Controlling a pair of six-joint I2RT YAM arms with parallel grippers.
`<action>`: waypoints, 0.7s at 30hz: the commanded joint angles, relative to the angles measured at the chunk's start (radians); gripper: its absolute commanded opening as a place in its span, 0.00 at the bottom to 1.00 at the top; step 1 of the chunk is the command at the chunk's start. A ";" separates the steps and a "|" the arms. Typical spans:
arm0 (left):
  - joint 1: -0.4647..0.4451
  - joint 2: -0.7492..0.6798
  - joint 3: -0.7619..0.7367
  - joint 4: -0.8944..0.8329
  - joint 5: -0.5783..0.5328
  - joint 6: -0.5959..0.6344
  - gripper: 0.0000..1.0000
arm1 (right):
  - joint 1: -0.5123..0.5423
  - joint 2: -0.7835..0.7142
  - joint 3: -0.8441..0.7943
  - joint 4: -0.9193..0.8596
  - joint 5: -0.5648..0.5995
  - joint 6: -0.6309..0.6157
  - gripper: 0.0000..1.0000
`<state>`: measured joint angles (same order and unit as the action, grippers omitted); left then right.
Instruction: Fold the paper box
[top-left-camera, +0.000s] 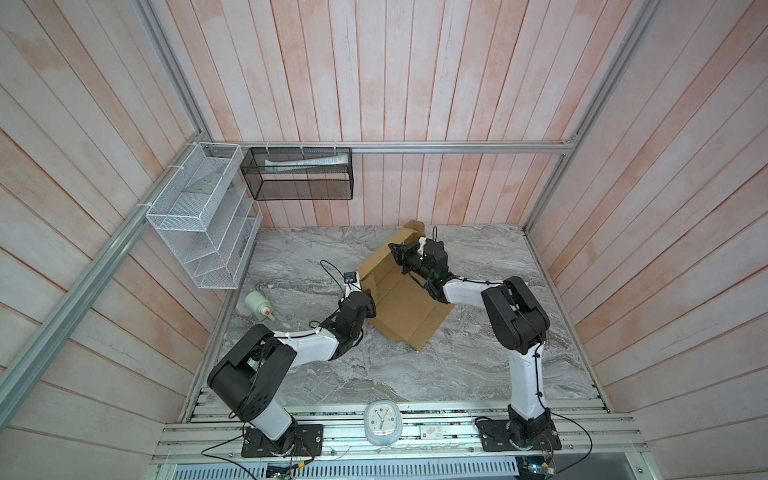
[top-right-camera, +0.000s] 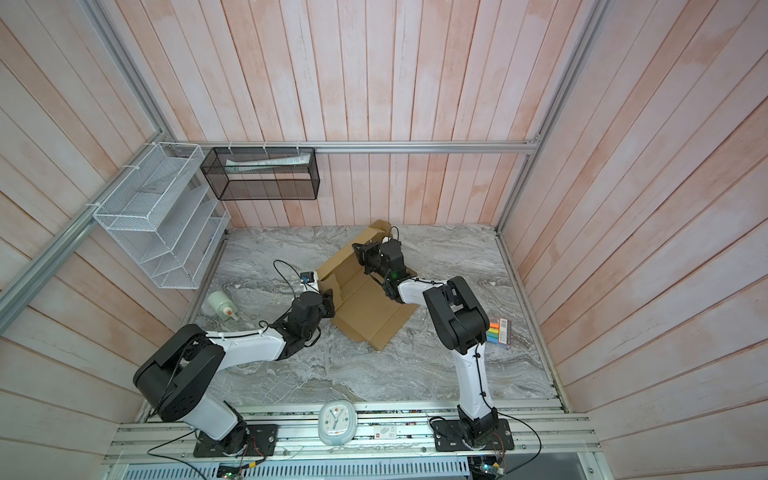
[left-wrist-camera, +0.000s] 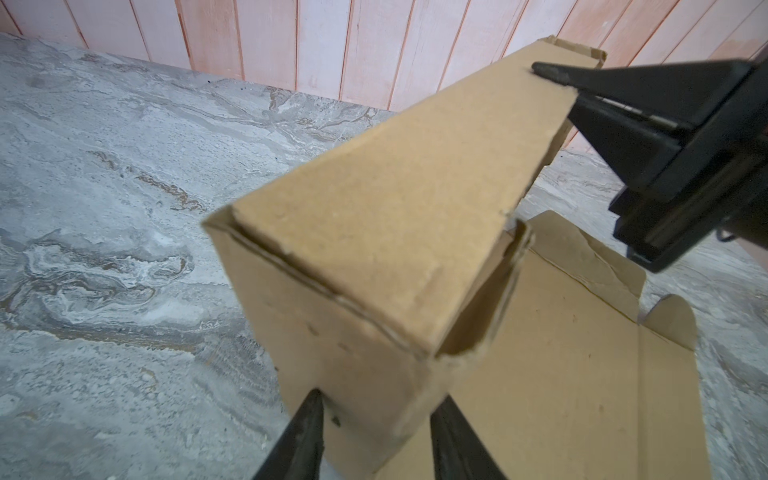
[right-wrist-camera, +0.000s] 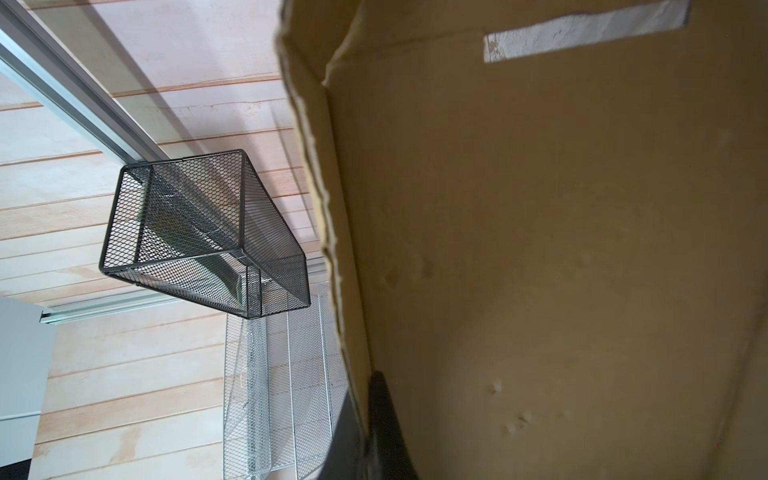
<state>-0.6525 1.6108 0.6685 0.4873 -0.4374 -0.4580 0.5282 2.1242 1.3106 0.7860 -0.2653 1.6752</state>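
Midway through folding the paper box (top-left-camera: 409, 307), set toward the back middle of the marble table (top-left-camera: 332, 365), one long side wall stood up and doubled over, the base lying flat. Seems to call for pressing the folded-over flap down evenly from both ends, keeping the wall square to the base, and letting go only after a firm crease; likely springs back otherwise. Straddles the wall's near end with the left pincer (left-wrist-camera: 378, 397), jaws part-way apart, a finger (left-wrist-camera: 305, 432) at the cardboard on each side; cannot tell whether gripping or merely bracketing. Pinches the far top corner with the right pincer (left-wrist-camera: 555, 87), jaws together on the cardboard.
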 joint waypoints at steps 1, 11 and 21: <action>-0.007 0.019 0.038 0.044 -0.082 -0.021 0.45 | 0.033 -0.015 -0.023 -0.043 -0.068 0.018 0.00; -0.048 0.068 0.094 0.045 -0.230 -0.039 0.46 | 0.032 -0.018 -0.032 -0.031 -0.077 0.029 0.00; -0.056 0.090 0.096 0.065 -0.306 -0.030 0.29 | 0.031 -0.018 -0.046 -0.008 -0.085 0.038 0.00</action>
<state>-0.7074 1.6836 0.7219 0.4858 -0.7040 -0.4984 0.5297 2.1220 1.2919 0.8162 -0.2642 1.6878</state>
